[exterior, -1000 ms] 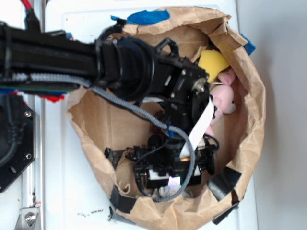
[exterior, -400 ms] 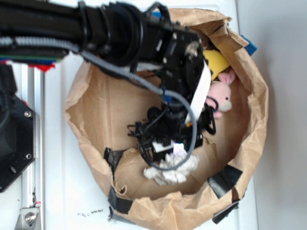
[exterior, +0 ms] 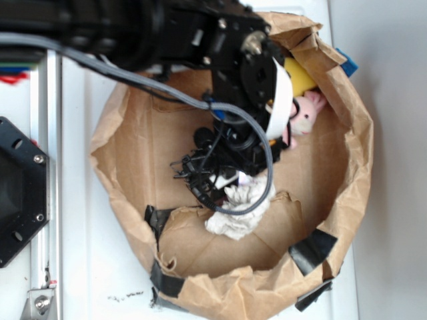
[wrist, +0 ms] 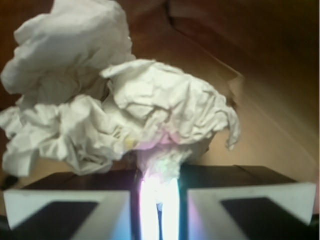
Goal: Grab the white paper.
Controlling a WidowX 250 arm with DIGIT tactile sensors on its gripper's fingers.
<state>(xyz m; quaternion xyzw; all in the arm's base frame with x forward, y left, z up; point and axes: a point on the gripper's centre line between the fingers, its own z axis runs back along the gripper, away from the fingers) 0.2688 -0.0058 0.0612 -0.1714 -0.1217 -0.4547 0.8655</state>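
Note:
The white paper (exterior: 235, 217) is a crumpled off-white wad hanging from my gripper (exterior: 230, 188) inside the brown paper bag (exterior: 347, 193). In the wrist view the paper (wrist: 125, 105) fills the upper left, and a pinched fold of it runs down between my gripper (wrist: 159, 175). The jaws stand close together on that fold. The paper hangs a little above the bag's floor near the front flap.
A pink plush toy (exterior: 303, 113) and a yellow object (exterior: 299, 77) lie at the bag's far right, partly behind the arm. Black tape patches (exterior: 312, 250) hold the bag's rim. The bag's crumpled walls ring the space. A black mount (exterior: 20, 193) sits at left.
The arm has drawn back and up toward the top of the view. The paper came up with the gripper, out from the bag's front edge toward the middle.

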